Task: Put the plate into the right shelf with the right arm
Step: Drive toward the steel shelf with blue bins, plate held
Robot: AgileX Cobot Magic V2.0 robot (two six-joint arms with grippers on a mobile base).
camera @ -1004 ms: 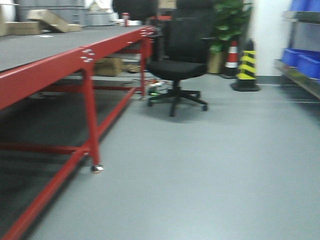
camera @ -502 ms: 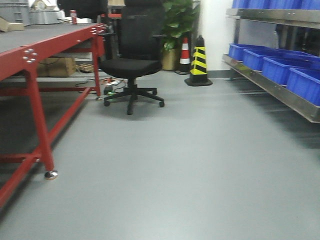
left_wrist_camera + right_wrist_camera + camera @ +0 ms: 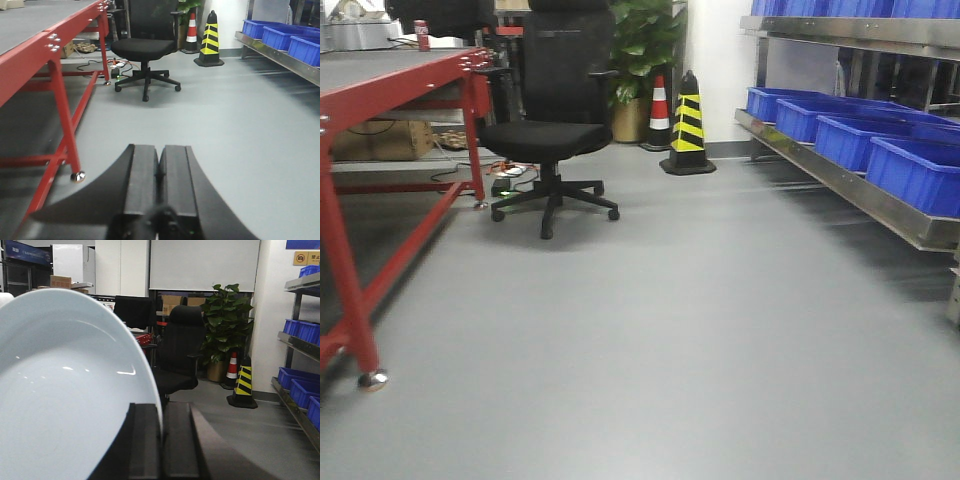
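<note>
My right gripper (image 3: 162,407) is shut on the rim of the plate (image 3: 65,390), a pale light-blue glossy dish that fills the left of the right wrist view and stands on edge. The right shelf (image 3: 880,200) is a stainless-steel rack with blue bins (image 3: 910,170) along the right of the front view; it also shows in the right wrist view (image 3: 300,345) and the left wrist view (image 3: 280,55). My left gripper (image 3: 160,150) is shut and empty above the grey floor. Neither gripper shows in the front view.
A red-framed table (image 3: 380,90) with a dark mat stands at the left. A black office chair (image 3: 545,130) stands ahead, with a black-and-yellow cone (image 3: 687,125), a red-and-white cone (image 3: 658,110) and a potted plant (image 3: 642,45) behind it. Grey floor (image 3: 670,330) lies between table and shelf.
The front view has swung to the right: the red table has slid left and the steel shelf with blue bins has come further into view at the right.
</note>
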